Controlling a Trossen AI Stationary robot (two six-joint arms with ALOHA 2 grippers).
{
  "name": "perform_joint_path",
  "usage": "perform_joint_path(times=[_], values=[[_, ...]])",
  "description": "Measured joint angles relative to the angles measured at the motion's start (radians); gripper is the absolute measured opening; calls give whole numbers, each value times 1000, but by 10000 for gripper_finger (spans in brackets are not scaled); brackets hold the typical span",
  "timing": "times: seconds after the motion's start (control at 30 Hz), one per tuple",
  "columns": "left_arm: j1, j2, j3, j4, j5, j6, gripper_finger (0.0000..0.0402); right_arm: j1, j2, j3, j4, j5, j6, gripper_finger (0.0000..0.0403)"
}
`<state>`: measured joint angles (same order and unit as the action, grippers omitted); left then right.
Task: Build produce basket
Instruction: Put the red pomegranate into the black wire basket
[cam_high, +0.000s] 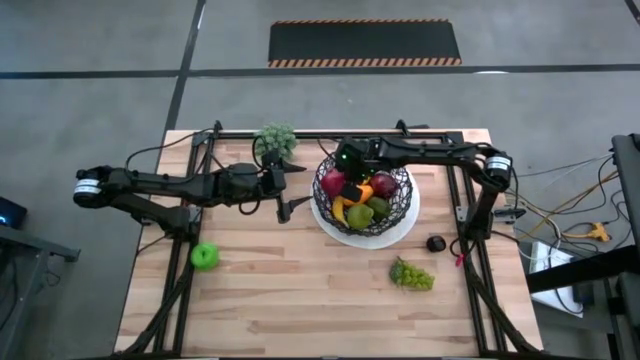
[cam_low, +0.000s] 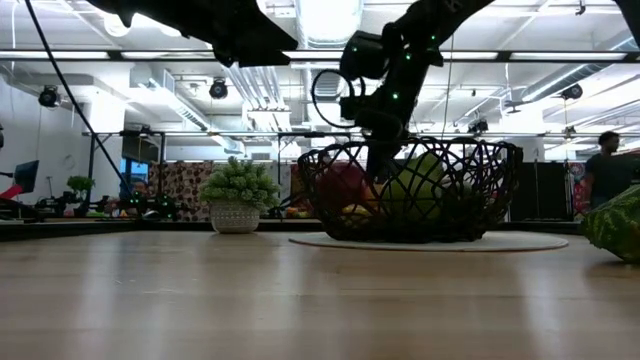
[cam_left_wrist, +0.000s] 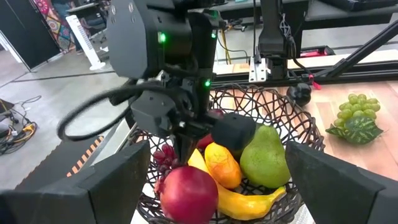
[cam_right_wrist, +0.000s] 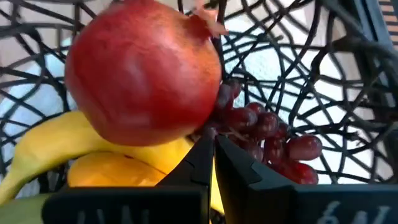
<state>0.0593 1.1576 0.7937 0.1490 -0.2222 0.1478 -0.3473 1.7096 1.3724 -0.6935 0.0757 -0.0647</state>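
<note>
While reaching down inside the basket (cam_high: 398, 216) from its twelve o'clock rim, right gripper (cam_right_wrist: 213, 163) with fingers pressed together, holding nothing, tips just beside purple grapes (cam_right_wrist: 273, 138) and a red pomegranate (cam_right_wrist: 143, 73). In the bowl too: banana (cam_left_wrist: 245, 203), orange fruit (cam_left_wrist: 224, 164), green pear (cam_left_wrist: 266, 157). Left gripper (cam_high: 288, 193) at nine o'clock of the basket, just outside its rim, fingers (cam_left_wrist: 336, 180) spread wide, empty. Green apple (cam_high: 204, 256) well apart toward eight o'clock on the table (cam_high: 300, 300). Green grapes (cam_high: 411, 274) near five o'clock. Potted plant (cam_high: 277, 139) toward ten o'clock.
</note>
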Motion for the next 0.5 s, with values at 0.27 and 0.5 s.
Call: perform_joint_path(times=[0.27,0.5], values=[[0,0,0,0,0,0,354,5,4,-17,41,-24,2,8],[0,0,0,0,0,-1,354,7,-4,6,41,70,-4,8]])
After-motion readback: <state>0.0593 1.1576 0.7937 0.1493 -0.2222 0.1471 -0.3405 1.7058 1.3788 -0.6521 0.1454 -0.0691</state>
